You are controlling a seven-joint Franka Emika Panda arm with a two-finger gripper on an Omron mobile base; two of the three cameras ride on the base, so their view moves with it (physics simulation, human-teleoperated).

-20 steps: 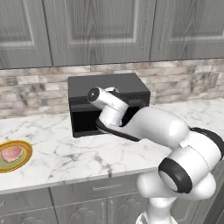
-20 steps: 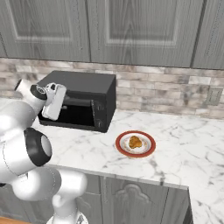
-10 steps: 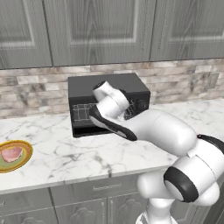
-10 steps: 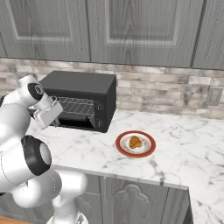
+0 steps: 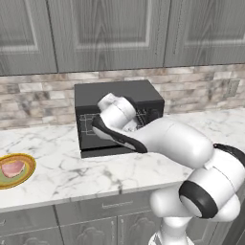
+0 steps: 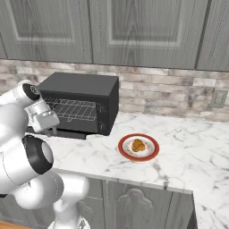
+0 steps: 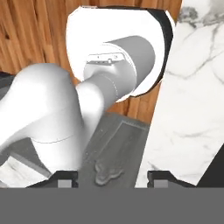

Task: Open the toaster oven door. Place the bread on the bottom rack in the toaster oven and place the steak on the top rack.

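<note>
End effector point(image 7: 107, 177) tips stand apart with nothing between them, aimed down past the tabletop point(image 7: 192, 105) edge. On the tabletop, steak point(image 5: 13, 168) lies far left, bread point(image 6: 138, 145) right. Behind, the oven point(image 6: 85, 100) is open, door point(image 6: 62, 132) partly down, racks point(image 6: 74, 109) bare.

The toaster oven point(image 5: 119, 95) stands open behind the arm; the steak point(image 5: 13, 168) lies far left.

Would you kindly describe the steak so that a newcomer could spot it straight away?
Start at the black toaster oven on the marble counter, then look far left along the counter to a yellow-rimmed plate. The steak is the pink slab on it; the bread sits on a red-rimmed plate.
</note>
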